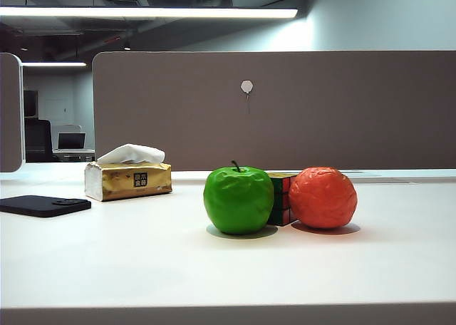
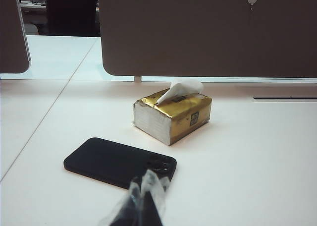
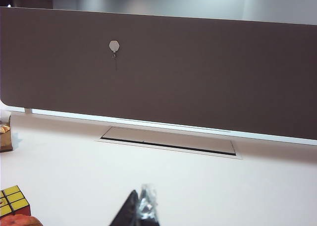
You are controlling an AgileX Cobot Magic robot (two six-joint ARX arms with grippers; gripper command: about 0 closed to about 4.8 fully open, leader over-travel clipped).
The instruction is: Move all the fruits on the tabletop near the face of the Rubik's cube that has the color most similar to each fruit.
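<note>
Green apple (image 1: pixel 239 200), Rubik's cube (image 1: pixel 281 198), orange-red fruit (image 1: pixel 323 198) abreast

- Exterior view: ceiling strip light (image 1: pixel 149 12) bright, slightly blown out; room behind dim.
- Green apple (image 1: pixel 239 200) shows soft glare; short dark shadows lie on the white desk (image 1: pixel 142 261) under both fruits.
- Left gripper (image 2: pixel 143 203): jaws blurred, out of focus; phone (image 2: pixel 119 162) just beyond them sharp.
- Right gripper (image 3: pixel 140 211): jaws blurred likewise; the desk beyond evenly lit.

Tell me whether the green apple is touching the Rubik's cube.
Cannot tell. In the exterior view the green apple overlaps the Rubik's cube and hides its near edge, so no contact or gap shows. The right wrist view shows only the cube's corner.
</note>
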